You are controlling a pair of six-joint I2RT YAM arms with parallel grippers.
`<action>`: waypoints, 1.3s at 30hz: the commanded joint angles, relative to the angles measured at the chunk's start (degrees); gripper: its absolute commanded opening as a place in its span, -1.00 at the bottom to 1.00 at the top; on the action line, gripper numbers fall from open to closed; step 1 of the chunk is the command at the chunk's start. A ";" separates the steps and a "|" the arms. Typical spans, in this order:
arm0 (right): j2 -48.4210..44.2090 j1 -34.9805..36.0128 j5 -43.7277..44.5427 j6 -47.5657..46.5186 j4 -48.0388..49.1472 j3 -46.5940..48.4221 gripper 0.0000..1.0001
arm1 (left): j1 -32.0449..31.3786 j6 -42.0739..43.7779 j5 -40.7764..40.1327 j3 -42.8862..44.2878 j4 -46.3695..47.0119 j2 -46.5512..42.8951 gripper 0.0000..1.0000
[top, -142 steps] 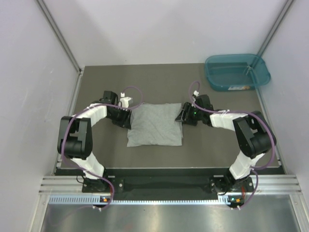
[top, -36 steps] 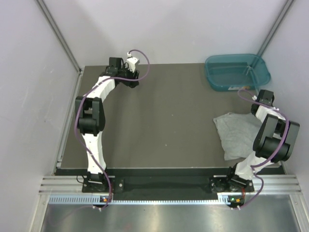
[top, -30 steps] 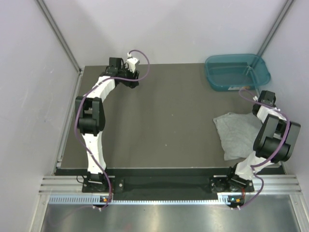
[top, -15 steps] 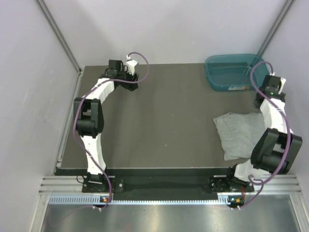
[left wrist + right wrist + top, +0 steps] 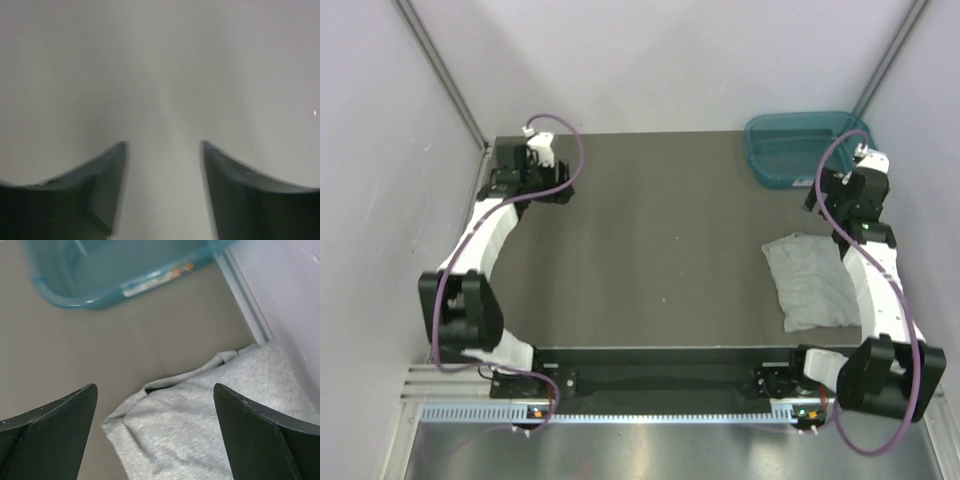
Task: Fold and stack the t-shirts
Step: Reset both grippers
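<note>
Fingers of the right gripper [image 5: 154, 386] stand wide apart in my wrist feed with nothing between them, and through the gap I see brown surface [image 5: 660, 230] and the far edge of the grey t-shirt [image 5: 810, 282]. From overhead, that shirt lies as a folded, somewhat rumpled bundle at the right side of the surface, near the front edge, with the right arm's forearm running along its right border. In the right wrist view its cloth fills the lower right, with a rolled hem along the upper edge, and it reaches close to the metal rail at the foot of the right wall. Only one shirt shows on my screens. The right gripper hangs above the strip between the shirt and the teal tub [image 5: 775, 175], which sits in the far right corner, apart from the cloth. The left gripper [image 5: 164, 143] is up at the far left corner of the surface, well apart from the shirt; its wrist camera shows only the bare table surface, and its fingers are parted with nothing held.
</note>
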 commanded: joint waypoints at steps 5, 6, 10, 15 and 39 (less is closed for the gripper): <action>-13.91 0.29 -11.80 -1.00 8.38 -6.49 0.99 | 1.45 -2.27 -8.74 -17.41 -2.38 -26.30 0.98; -15.15 0.29 -12.24 0.22 8.91 -8.15 0.99 | 1.45 -2.19 -9.27 -21.09 -2.03 -31.90 0.98; -21.47 1.60 -13.73 3.48 12.43 -12.64 0.99 | 1.45 -3.76 -11.82 -27.79 -1.06 -44.15 0.98; -25.44 1.87 -12.78 5.33 12.79 -15.29 1.00 | 1.45 -4.38 -13.75 -30.52 -1.93 -51.02 0.98; -33.52 2.04 -3.47 3.40 3.56 -14.15 1.00 | 1.45 -4.21 -11.73 -30.97 -2.29 -53.14 0.98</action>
